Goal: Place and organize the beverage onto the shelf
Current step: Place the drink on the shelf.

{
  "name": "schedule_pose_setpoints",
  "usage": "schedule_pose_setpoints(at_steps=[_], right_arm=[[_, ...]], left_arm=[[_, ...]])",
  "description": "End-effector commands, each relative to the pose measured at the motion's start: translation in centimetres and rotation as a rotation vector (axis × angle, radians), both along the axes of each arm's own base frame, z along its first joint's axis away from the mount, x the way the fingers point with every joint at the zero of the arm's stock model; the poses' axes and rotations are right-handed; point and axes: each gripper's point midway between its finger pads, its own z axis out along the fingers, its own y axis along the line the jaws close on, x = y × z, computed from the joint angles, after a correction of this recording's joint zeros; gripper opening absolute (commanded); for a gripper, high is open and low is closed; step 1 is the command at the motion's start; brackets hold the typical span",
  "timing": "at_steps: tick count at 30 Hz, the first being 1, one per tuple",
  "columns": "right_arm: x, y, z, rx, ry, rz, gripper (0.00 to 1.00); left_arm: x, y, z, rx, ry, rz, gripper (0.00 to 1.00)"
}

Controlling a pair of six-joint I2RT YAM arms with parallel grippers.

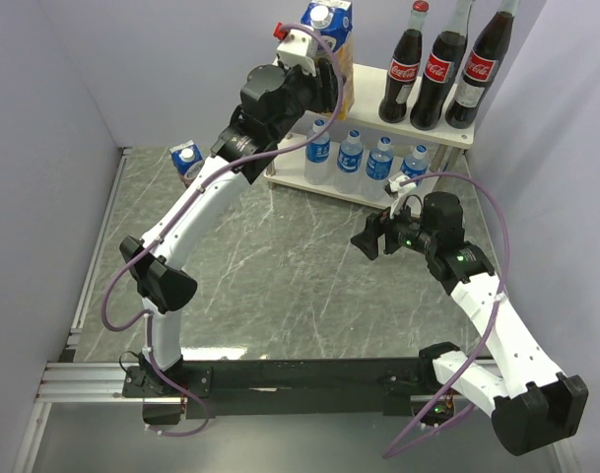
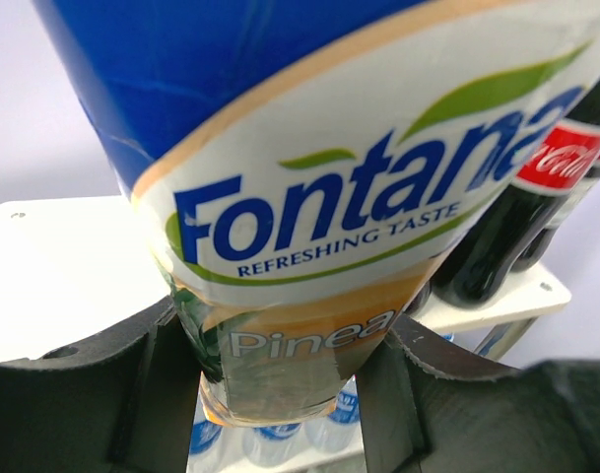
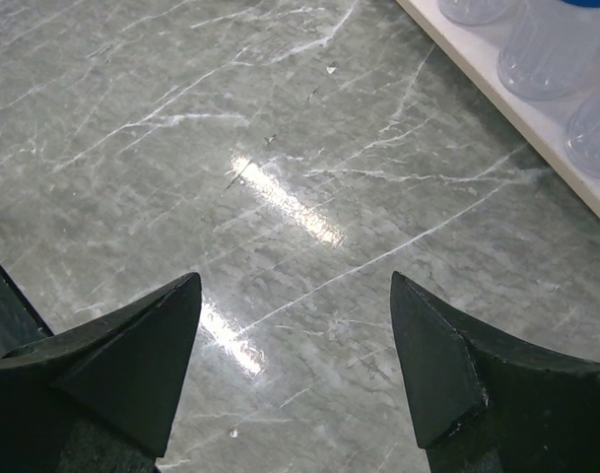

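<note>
Left end effector [image 2: 275,379] grips pineapple carton [image 2: 329,197] at shelf [image 2: 63,266] top's left end, right end effector [image 3: 295,355] wide, empty; next lower upright, release.

Robot lab test cell, plain pale walls [image 1: 43,118], marble-look tabletop [image 1: 280,286], aluminium mounting rail [image 1: 83,379]

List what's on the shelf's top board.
Three Coca-Cola bottles at the right. The left gripper holds the pineapple carton at the left end; whether it rests there is hidden.
</note>
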Motion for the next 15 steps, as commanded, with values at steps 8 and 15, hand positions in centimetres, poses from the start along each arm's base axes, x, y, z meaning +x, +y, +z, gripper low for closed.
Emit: schedule_pose_setpoints(at_steps=[8,15], right_arm=[[0.3,0.1,0.2,0.010,-0.016,0.004,0.82],[0.3,0.1,0.3,0.012,-0.016,0.005,0.82]], left_arm=[[-8.4,7.2,20.7,-0.463,-0.527,0.000,0.30],[-7.3,7.0,20.4,-0.493,-0.520,-0.006,0.28]])
